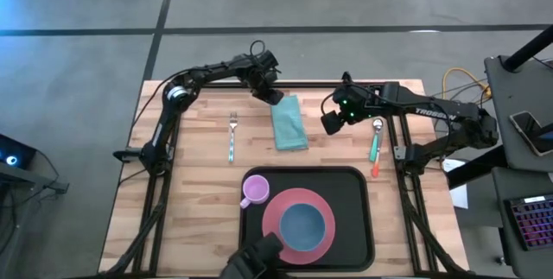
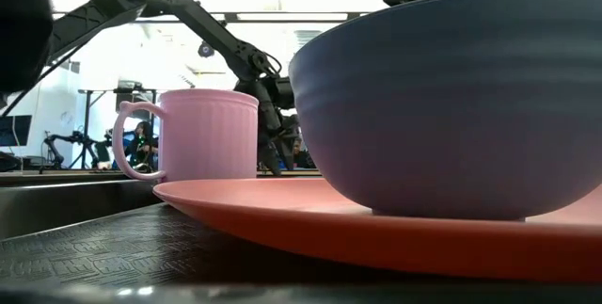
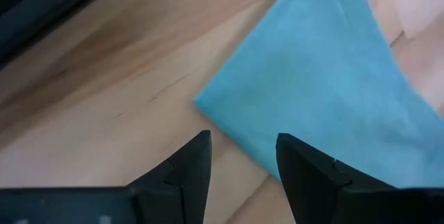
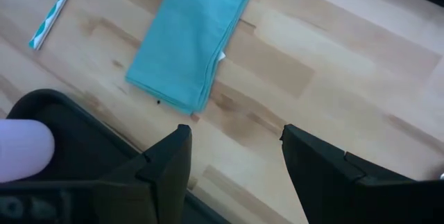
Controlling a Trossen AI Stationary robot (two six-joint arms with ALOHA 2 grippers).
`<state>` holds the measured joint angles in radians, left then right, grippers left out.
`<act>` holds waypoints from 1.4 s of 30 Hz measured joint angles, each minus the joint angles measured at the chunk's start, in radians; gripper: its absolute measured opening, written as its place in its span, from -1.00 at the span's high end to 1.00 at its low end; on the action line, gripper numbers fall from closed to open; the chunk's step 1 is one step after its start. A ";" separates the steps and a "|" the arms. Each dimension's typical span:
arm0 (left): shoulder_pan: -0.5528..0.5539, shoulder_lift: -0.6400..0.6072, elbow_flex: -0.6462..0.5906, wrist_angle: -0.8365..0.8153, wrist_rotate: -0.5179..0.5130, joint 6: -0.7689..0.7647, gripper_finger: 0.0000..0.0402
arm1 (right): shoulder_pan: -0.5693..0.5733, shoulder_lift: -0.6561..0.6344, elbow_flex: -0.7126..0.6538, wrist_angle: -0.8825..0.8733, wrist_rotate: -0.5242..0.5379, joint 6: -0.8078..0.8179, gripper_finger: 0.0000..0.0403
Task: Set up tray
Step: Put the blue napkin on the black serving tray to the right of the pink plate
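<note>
Tray at the near edge of the table, already carrying a pink plate with a blue bowl on it and a pink mug at its far-left corner. Three items lie on bare wood beyond the tray: a fork to the left, a folded teal napkin in the middle, and a spoon with a teal handle to the right, beside an orange item too small to identify.

Left gripper hangs over the far end of the napkin; its wrist view shows the fingers parted by a moderate gap, holding nothing, with the napkin's corner just ahead of them. This pose suggests an approach to pinch the cloth by its edge, where a thin fold can be lifted off the wood.

Right gripper hovers between napkin and spoon, jaws half open and empty; its wrist view takes in the napkin, the fork's striped handle and the tray's rim. It appears to wait, or to stand ready for the spoon.

Judged from the layout, the crockery is placed and the napkin and cutlery remain to be moved. A flat cloth may slip or unfold when lifted by one corner.
</note>
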<state>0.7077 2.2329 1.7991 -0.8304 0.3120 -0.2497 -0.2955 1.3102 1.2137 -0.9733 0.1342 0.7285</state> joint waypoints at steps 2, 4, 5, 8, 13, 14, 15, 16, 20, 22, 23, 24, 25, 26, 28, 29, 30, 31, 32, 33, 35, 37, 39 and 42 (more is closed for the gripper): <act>-0.007 0.009 -0.006 0.000 0.000 -0.006 0.29 | 0.000 0.000 0.000 0.015 0.002 -0.004 -0.04; -0.018 0.016 -0.009 0.000 -0.005 -0.016 0.29 | 0.000 0.000 -0.001 0.024 0.008 -0.007 -0.04; -0.024 0.016 -0.010 0.001 -0.004 -0.018 0.29 | 0.000 0.000 -0.001 0.028 0.018 -0.007 -0.04; -0.048 0.018 -0.011 0.004 -0.005 -0.018 0.29 | -0.004 0.000 -0.001 0.037 0.027 -0.007 -0.04; -0.089 0.019 -0.012 0.022 0.000 -0.025 0.29 | -0.016 0.000 -0.001 0.042 0.026 -0.008 -0.04; -0.101 0.019 -0.014 0.030 -0.001 -0.026 0.29 | -0.018 0.000 -0.001 0.042 0.026 -0.008 -0.04; -0.111 0.019 -0.021 0.041 -0.010 -0.025 0.29 | -0.020 0.000 -0.001 0.043 0.026 -0.008 -0.04; -0.119 0.018 -0.029 0.052 -0.007 -0.027 0.29 | -0.022 0.000 -0.002 0.043 0.026 -0.008 -0.04; -0.151 0.014 -0.053 0.067 -0.052 -0.050 0.29 | -0.022 0.000 -0.002 0.045 0.026 -0.008 -0.04; -0.159 0.013 -0.063 0.074 -0.076 -0.060 0.29 | -0.022 0.000 -0.004 0.044 0.024 -0.008 -0.04; -0.164 0.012 -0.065 0.076 -0.089 -0.065 0.29 | -0.022 0.000 -0.005 0.044 0.022 -0.008 -0.04; -0.165 0.012 -0.065 0.076 -0.098 -0.068 0.29 | -0.022 0.000 -0.006 0.044 0.023 -0.007 -0.04; -0.165 0.012 -0.065 0.076 -0.099 -0.068 0.29 | -0.022 0.000 -0.006 0.044 0.018 -0.007 -0.04; -0.165 0.013 -0.064 0.077 -0.097 -0.069 0.29 | -0.022 0.000 -0.007 0.044 0.008 -0.006 -0.04; -0.164 0.014 -0.056 0.071 -0.096 -0.070 0.29 | -0.026 0.000 -0.009 0.044 -0.024 -0.002 -0.04; -0.164 0.016 -0.049 0.070 -0.097 -0.062 0.29 | -0.026 0.000 -0.010 0.044 -0.036 -0.002 -0.04; -0.164 0.017 -0.043 0.067 -0.097 -0.054 0.29 | -0.026 0.000 -0.012 0.044 -0.041 -0.002 -0.04; -0.164 0.018 -0.037 0.063 -0.099 -0.044 0.29 | -0.026 0.000 -0.013 0.043 -0.045 -0.002 -0.04; -0.163 0.018 -0.033 0.062 -0.103 -0.036 0.30 | -0.026 0.000 -0.014 0.043 -0.046 -0.002 -0.04; -0.162 0.018 -0.033 0.062 -0.105 -0.031 0.32 | -0.026 0.000 -0.016 0.044 -0.046 -0.002 -0.04; -0.159 0.018 -0.035 0.064 -0.106 -0.026 0.37 | -0.026 0.000 -0.019 0.043 -0.047 -0.002 -0.04; -0.158 0.018 -0.041 0.071 -0.110 -0.024 0.43 | -0.026 0.000 -0.020 0.043 -0.047 -0.002 -0.04; -0.158 0.018 -0.047 0.078 -0.121 -0.016 0.50 | -0.026 0.000 -0.021 0.043 -0.047 -0.002 -0.04; -0.158 0.018 -0.048 0.079 -0.134 0.019 0.56 | -0.026 0.000 -0.025 0.045 -0.047 -0.003 -0.04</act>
<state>0.5495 2.2509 1.7515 -0.7517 0.1784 -0.2304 -0.3210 1.3102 1.1891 -0.9287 0.0873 0.7258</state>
